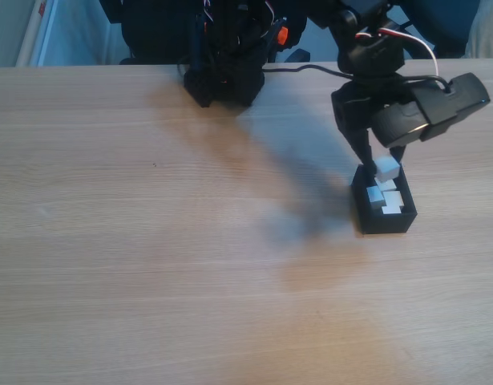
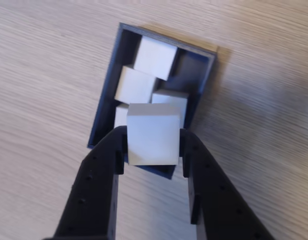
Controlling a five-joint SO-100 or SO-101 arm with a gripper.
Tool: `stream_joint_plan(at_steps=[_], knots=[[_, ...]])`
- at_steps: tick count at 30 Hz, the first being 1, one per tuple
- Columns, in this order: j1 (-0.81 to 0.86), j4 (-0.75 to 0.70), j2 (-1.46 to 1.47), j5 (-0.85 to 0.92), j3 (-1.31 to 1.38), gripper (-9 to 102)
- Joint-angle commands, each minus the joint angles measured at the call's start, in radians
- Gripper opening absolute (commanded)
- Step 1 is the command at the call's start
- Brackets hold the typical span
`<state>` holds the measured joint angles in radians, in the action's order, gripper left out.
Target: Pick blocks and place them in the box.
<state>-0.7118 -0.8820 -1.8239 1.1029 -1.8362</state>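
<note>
Blocks: five counted in the wrist view, pale plain cubes. Four lie inside the box (image 2: 201, 80), crowded against one another, one (image 2: 155, 58) at the far end, one (image 2: 135, 86) beside the left wall, one (image 2: 170, 100) toward the right, one (image 2: 121, 115) partly hidden. Fifth block (image 2: 152, 140) (image 1: 387, 168) is pinched between both fingers of the gripper (image 2: 152, 150) (image 1: 385, 169), jaws one cube-width apart, above the box's near end. Box: one, black, open-topped (image 1: 384, 221), on the wooden table (image 1: 150, 265).

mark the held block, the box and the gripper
held block (image 2: 152, 140): wrist view, middle of its top face.
box (image 2: 104, 105): wrist view, left wall.
gripper (image 2: 152, 150): wrist view, midway between fingertips, shut on the block.
</note>
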Motion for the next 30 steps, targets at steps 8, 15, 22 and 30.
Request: stream_joint_plan(at_steps=[8, 15, 22, 30], knots=[[0.035, 0.028, 0.015, 0.023, 0.072, 12], [0.095, -0.029, -0.081, 0.025, -0.006, 0], [0.209, -0.066, -0.334, 0.143, -0.290, 0], [0.357, -0.071, -0.704, 0.327, -0.675, 0]])
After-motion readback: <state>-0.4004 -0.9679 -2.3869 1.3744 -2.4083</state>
